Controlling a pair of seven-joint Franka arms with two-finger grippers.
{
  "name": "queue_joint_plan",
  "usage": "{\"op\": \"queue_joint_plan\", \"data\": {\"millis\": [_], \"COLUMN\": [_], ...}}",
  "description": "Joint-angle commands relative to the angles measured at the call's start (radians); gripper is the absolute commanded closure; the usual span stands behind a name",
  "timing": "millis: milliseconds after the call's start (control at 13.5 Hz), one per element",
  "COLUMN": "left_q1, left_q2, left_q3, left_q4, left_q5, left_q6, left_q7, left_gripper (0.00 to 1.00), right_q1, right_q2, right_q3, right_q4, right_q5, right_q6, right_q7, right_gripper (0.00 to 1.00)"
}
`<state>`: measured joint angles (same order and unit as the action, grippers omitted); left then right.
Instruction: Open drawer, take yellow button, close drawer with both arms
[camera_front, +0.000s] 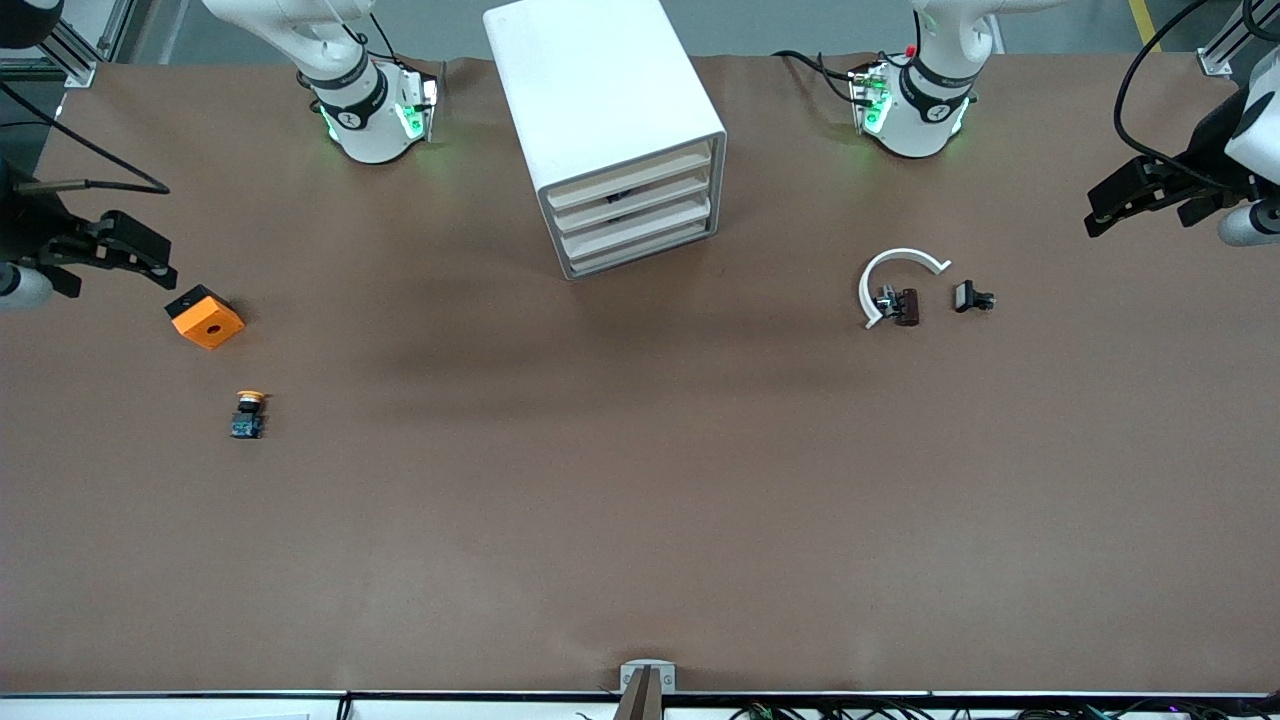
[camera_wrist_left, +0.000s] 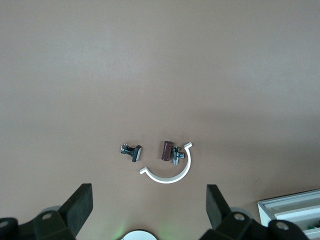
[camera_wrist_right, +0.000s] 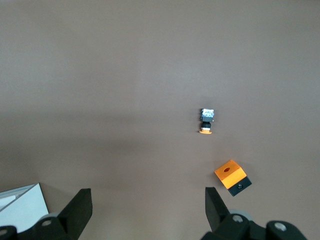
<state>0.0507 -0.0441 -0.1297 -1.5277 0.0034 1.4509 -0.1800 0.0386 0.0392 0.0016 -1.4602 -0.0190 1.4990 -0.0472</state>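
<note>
- Three cream-fronted drawers all pushed in; top drawer (camera_front: 628, 179) flush in the white cabinet (camera_front: 590, 90).
- Button (camera_front: 248, 413) lies on the tabletop (camera_front: 640, 500) toward the right arm's end, nearer the front camera than the orange block (camera_front: 205, 317).
- Left gripper (camera_wrist_left: 149, 212) released, holding nothing, over the white curved piece (camera_front: 893, 277).
- Right gripper (camera_wrist_right: 148, 212) released, holding nothing, up near the orange block.

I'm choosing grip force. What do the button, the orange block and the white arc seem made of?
Button: likely plastic, matte orange cap, black middle, blue base. Orange block: probably plastic, flat even colour with a hole on top, black part at one side. White arc: thin curved strip, plastic by its look; the part inside it shows shiny metal.
</note>
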Motion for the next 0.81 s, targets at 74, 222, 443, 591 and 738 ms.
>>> {"op": "queue_joint_plan", "data": {"millis": [74,222,443,591,738], "left_q1": [0.0,-0.002,0.0,-0.002,0.0], "left_q2": [-0.02,-0.02,-0.019,-0.016,-0.016], "left_q3": [0.002,0.001,0.002,0.002,0.002], "left_q4": [-0.014,-0.012,-0.012,-0.012,-0.012], "left_q5": [0.003,0.006,0.007,0.007,0.006], "left_q6": [-0.007,-0.007,-0.006,-0.007,-0.007], "left_q7": [0.025,0.027,0.03,0.03,0.031], "left_gripper": [0.0,0.0,0.0,0.0,0.0], "right_q1": [-0.011,0.001,0.021,0.023,0.021], "right_q2": [-0.09,-0.098,-0.098,-0.099,-0.101], "right_q3": [-0.008,-0.021,-0.037,-0.037,-0.034], "right_q4": [-0.075,-0.069,-0.032,-0.029,-0.029], "right_q5": [0.019,0.031,0.033,0.033,0.033], "right_q6": [0.001,-0.019,-0.083,-0.092,-0.102], "right_q7": [0.012,0.012,0.009,0.007,0.003], "right_gripper": [0.0,0.0,0.0,0.0,0.0]}}
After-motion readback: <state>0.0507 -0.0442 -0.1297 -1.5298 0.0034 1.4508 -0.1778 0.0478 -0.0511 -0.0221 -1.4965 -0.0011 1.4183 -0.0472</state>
